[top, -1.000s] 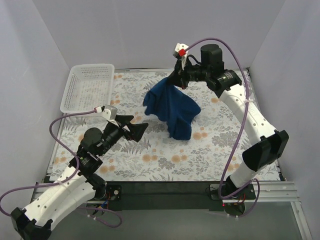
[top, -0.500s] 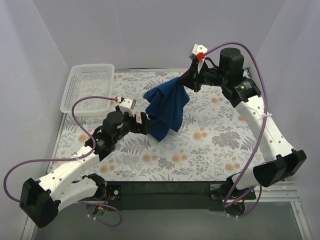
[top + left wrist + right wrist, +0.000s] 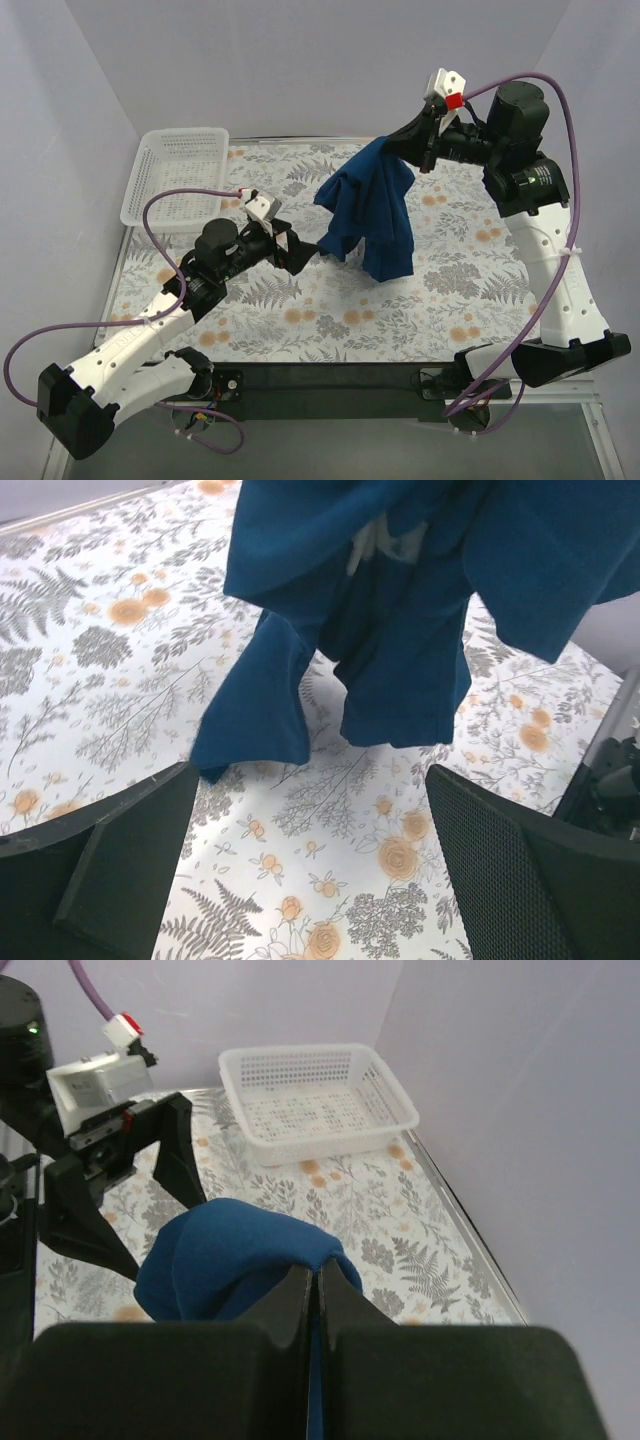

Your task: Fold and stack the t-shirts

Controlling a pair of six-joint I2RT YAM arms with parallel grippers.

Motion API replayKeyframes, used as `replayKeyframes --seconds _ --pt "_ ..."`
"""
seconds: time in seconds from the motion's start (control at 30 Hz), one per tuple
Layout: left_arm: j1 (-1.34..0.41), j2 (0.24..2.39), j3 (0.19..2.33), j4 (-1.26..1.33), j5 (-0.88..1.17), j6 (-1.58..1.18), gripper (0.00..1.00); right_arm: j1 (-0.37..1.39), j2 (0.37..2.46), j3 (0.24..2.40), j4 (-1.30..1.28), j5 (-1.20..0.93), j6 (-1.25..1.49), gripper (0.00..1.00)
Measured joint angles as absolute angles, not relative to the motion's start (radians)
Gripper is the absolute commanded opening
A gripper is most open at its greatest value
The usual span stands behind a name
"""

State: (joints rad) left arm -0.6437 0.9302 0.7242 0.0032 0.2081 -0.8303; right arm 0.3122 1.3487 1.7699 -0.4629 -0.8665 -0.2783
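A dark navy t-shirt (image 3: 372, 210) hangs bunched in the air over the middle of the floral table. My right gripper (image 3: 408, 143) is shut on its upper edge and holds it up; in the right wrist view the blue cloth (image 3: 235, 1260) bulges out above the closed fingers (image 3: 290, 1305). My left gripper (image 3: 298, 248) is open and empty, just left of the shirt's lowest hanging corner. In the left wrist view the shirt (image 3: 390, 610) hangs ahead of the spread fingers (image 3: 520, 870), its lower flaps near the table, a pale patch showing among the folds.
A white lattice basket (image 3: 176, 175) stands at the back left corner; it also shows in the right wrist view (image 3: 318, 1100). The floral tablecloth (image 3: 330, 320) covers the table. Pale grey walls close in the back and both sides.
My right arm has lifted and carried the shirt to the right. My left gripper has stayed close to the shirt's hanging bottom, open, shifting slightly right.
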Motion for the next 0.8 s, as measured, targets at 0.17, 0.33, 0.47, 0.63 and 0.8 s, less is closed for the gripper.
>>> replayKeyframes --seconds 0.17,0.33,0.47,0.63,0.8 --pt "-0.644 0.916 0.781 -0.023 0.188 -0.820 0.89 0.331 1.423 1.826 -0.408 -0.946 -0.211 0.01" --pt "-0.644 0.736 0.754 -0.106 0.041 -0.875 0.92 0.416 1.784 2.035 -0.313 -0.889 -0.149 0.20" --pt "-0.643 0.548 0.680 -0.162 -0.065 -0.965 0.93 0.513 2.077 2.096 -0.259 -0.498 -0.087 0.85" --pt "-0.643 0.534 0.608 -0.204 -0.128 -1.059 0.93 0.533 2.175 1.982 -0.294 -0.235 -0.059 0.88" --pt "-0.643 0.673 0.537 -0.199 -0.108 -1.164 0.89 0.390 1.858 1.588 -0.288 -0.345 -0.178 0.87"
